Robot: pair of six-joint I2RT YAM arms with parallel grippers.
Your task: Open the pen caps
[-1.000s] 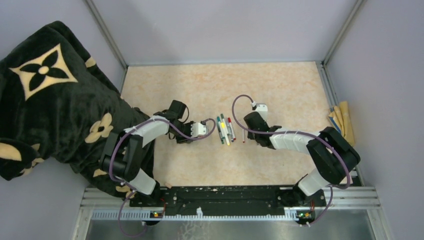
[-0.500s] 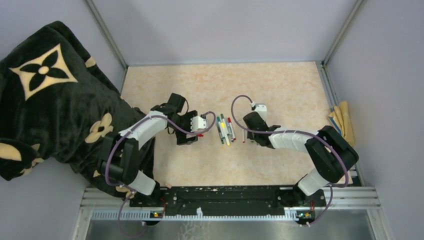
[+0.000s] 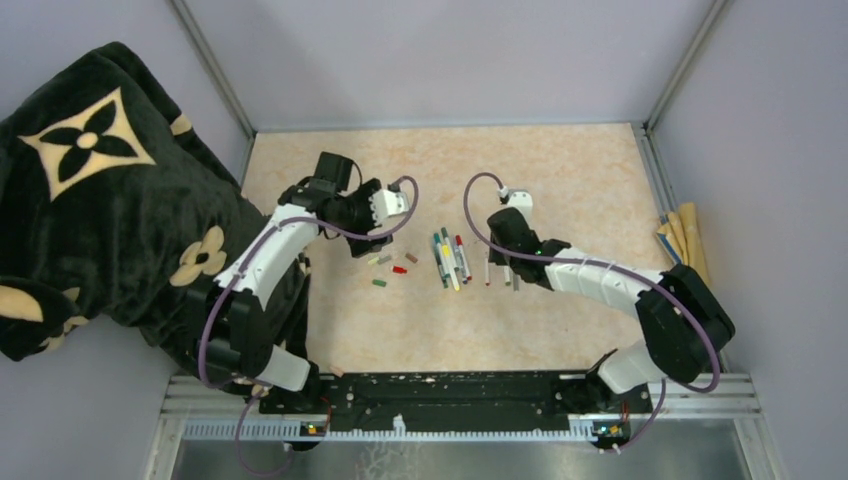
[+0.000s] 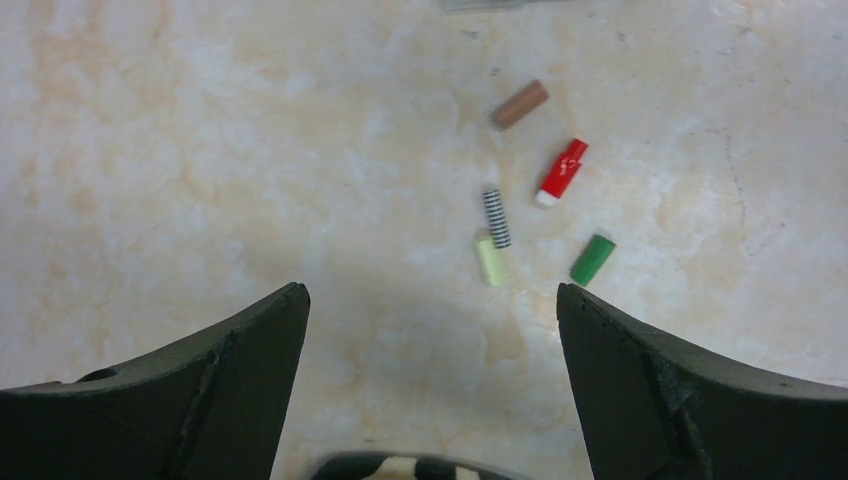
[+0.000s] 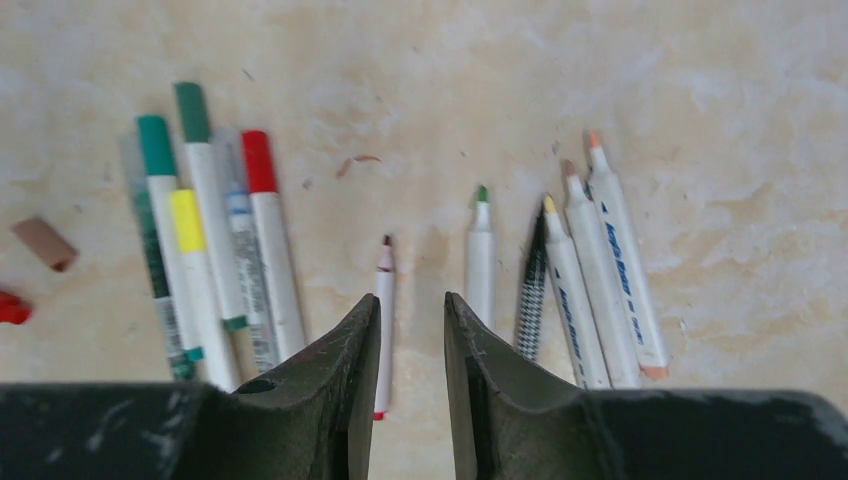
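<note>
A: Our left gripper (image 4: 430, 300) hangs spread wide and empty above the loose pen caps (image 4: 563, 172): brown, red, green, pale yellow and a checked one, scattered on the table (image 4: 200, 150).

B: Our right gripper (image 5: 412, 305) has its jaws parted only a crack, nothing between them, over the uncapped pens (image 5: 590, 270). The capped pens (image 5: 215, 230) lie bunched just beside those.

A: That bunch worries us. If we reach in with narrow jaws, we may pinch two barrels at once or shove the pile.

B: And those round caps may roll away if we brush them.
</note>
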